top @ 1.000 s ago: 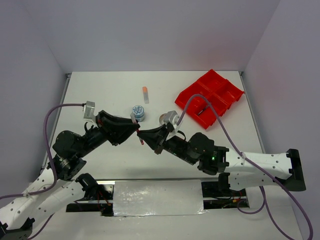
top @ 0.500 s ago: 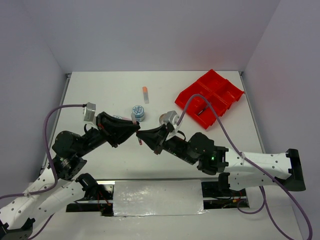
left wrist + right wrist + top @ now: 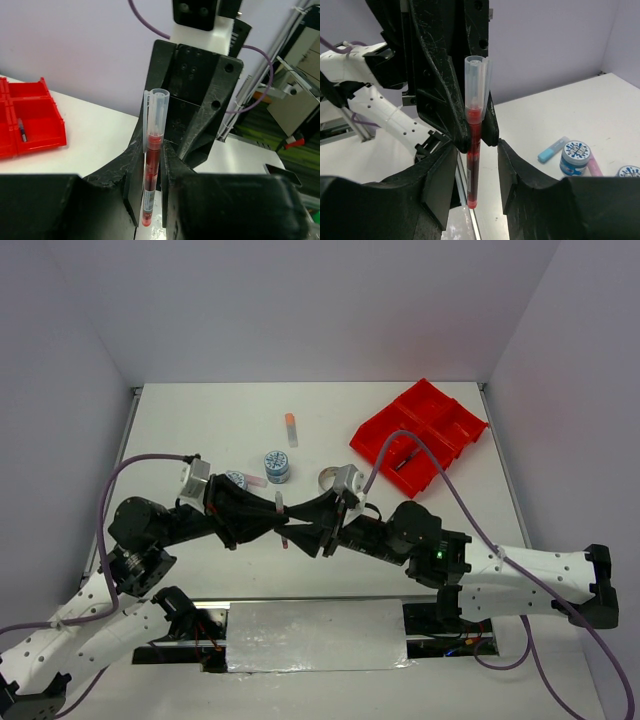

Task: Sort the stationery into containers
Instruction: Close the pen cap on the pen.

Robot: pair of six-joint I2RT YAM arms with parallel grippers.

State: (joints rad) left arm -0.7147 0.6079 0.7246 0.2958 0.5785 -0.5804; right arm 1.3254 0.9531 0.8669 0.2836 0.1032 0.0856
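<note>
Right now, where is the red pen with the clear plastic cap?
In the top view, the red pen is near the centre, clamped in the left gripper; the open right gripper straddles it, and a blue-lidded round tub lies just beyond.

The two arms meet tip to tip over the near middle of the table [image 3: 180, 420]. The left gripper [image 3: 150, 172] and right gripper [image 3: 475, 160] bar each other's way, with a red pen [image 3: 152, 145] upright between them. Just behind them stand a round tub [image 3: 277, 465], a second tub [image 3: 236, 480] and a tape roll [image 3: 326, 477]. The red tray [image 3: 420, 435] fills the far right corner. The table's far left lies open, as does the strip between the orange-capped tube [image 3: 290, 426] and the tray.
</note>
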